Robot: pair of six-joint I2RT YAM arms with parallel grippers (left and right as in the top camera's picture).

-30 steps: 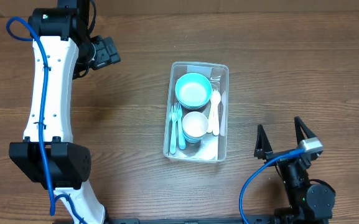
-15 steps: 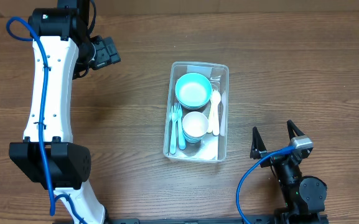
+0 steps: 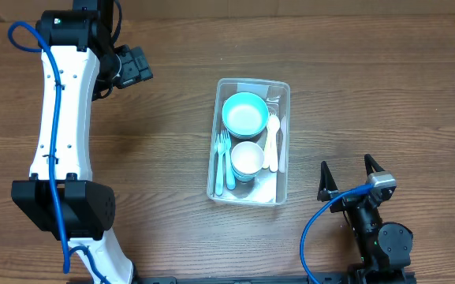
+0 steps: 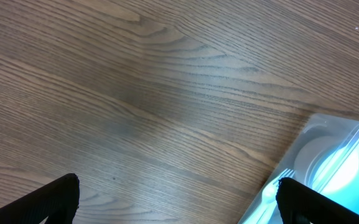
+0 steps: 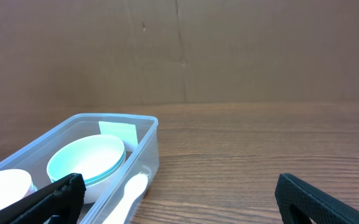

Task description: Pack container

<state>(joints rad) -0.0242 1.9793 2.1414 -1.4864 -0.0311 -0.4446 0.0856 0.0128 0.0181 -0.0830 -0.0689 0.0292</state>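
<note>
At left, left gripper (image 4: 178,186) spread wide, empty, over table (image 3: 172,158), apart from container (image 3: 266,188). Mid-table, container packed with bowls (image 3: 245,113), forks (image 3: 224,162), spoon (image 3: 272,142). Likely light, thin-walled, slick, slightly flexible; best pinched at a long-side rim. At right, right gripper (image 3: 345,170) also wide, empty, near.

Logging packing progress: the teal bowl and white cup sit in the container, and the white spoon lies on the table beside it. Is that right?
Not quite. The spoon lies inside the container, beside the teal bowl and white cup, not on the table; the overhead view shows it.
</note>
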